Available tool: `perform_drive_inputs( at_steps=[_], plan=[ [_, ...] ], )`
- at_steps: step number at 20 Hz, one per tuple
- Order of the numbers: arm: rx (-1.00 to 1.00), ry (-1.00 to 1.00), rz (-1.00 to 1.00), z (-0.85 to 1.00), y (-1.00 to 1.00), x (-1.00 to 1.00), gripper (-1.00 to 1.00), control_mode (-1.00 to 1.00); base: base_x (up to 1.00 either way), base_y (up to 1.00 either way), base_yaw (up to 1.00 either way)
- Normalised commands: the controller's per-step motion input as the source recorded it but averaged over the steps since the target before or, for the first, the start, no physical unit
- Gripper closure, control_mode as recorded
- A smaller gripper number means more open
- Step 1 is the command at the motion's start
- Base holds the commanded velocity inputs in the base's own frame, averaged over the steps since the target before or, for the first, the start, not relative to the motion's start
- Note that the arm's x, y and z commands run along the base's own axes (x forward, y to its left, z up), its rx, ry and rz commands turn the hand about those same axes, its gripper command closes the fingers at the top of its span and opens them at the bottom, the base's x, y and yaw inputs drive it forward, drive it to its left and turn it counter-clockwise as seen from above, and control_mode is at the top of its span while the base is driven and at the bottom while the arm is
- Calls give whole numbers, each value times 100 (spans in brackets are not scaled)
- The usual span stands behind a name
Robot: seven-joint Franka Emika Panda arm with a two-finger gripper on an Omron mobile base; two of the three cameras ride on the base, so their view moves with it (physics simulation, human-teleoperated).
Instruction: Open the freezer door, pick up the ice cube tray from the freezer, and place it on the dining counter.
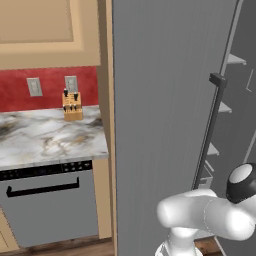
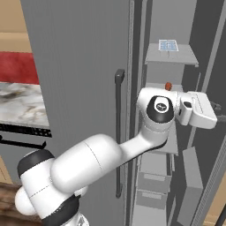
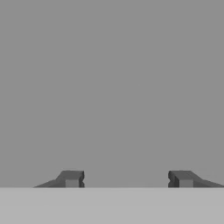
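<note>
The freezer (image 2: pixel 170 57) stands open, with pale grey shelves inside. On its upper shelf lies the ice cube tray (image 2: pixel 168 45), white with pale blue cells. The freezer door (image 2: pixel 212 154) is swung out at the right edge of the right base view. My gripper (image 2: pixel 216 106) reaches across the opening at mid height and points right at that door, below and to the right of the tray. In the hand view the fingertips (image 3: pixel 72 178) stand apart, nothing lies between them, and a flat grey surface is close ahead. The dining counter is out of view.
Left of the opening a tall grey panel (image 2: pixel 75 88) with a black vertical bar handle (image 2: pixel 118 132) is shut. A small red item (image 2: pixel 168 84) sits on the middle shelf. Further left are a marble worktop (image 1: pixel 50 135) with a knife block (image 1: pixel 72 106) and a dishwasher front (image 1: pixel 50 205).
</note>
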Motion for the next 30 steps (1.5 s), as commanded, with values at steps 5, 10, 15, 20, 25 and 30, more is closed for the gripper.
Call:
perform_drive_inputs(
  at_steps=[5,10,15,20,25,30],
  plan=[
    [2,0,0,0,-31,0,-100,-100,0,0,0],
    [0,0,0,0,5,-6,-100,-100,0,0,0],
    [0,0,4,0,65,-21,-100,-100,0,0,0],
    [0,0,8,9,81,-15,-100,-100,0,0,0],
    [0,4,9,22,65,-19,-100,-100,0,0,0],
    [0,8,14,8,56,-46,-100,-100,0,0,0]
  ],
)
